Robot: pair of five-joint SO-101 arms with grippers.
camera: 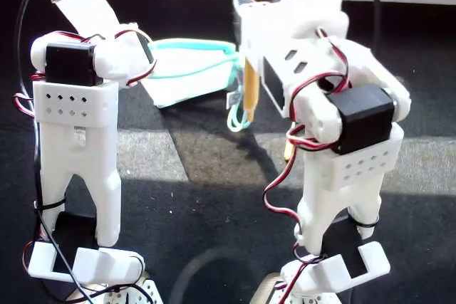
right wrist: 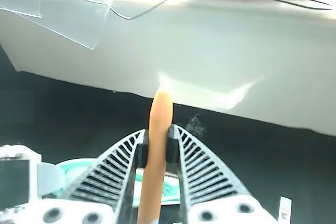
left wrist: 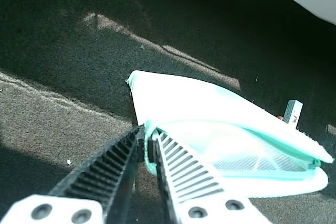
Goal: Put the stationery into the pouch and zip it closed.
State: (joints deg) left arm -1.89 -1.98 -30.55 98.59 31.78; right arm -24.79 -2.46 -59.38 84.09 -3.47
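Your pouch (camera: pixel 189 69) lies on the dark desk (camera: pixel 206 204), white with mint-green edging. Its mouth gapes so that the mesh lining shows from the left wrist camera. Your left pincer (left wrist: pixel 146 144) is clenched on the pouch's rim at one corner, its two ribbed fingers pressed together with the green edge nipped between them. From above, that arm's wrist covers this corner of the pouch, so you cannot see the grip there.

At the pouch's other end the pen (camera: pixel 250 69), a yellow-orange stick, stands upright. Your right pincer (right wrist: pixel 156 141) grasps it high on the shaft, closed firmly round it. The pen's lower tip comes down just beside the pouch's zip end, next to a looped mint cord (camera: pixel 235 115) that trails from the pouch. You cannot tell whether the tip is inside the mouth, touching the desk, or held clear of both. In the right wrist view the pen's lower length runs off the picture edge, and a strip of the pouch's green shows between the pincer's fingers.

A small white tag (left wrist: pixel 294 111) stands just past the pouch's far edge, and what it belongs to is hard to make out. A band of sunlight (camera: pixel 142 154) crosses the desk on the side of the pouch toward the arms' bases. The zip's teeth and slider are too small for you to make out.
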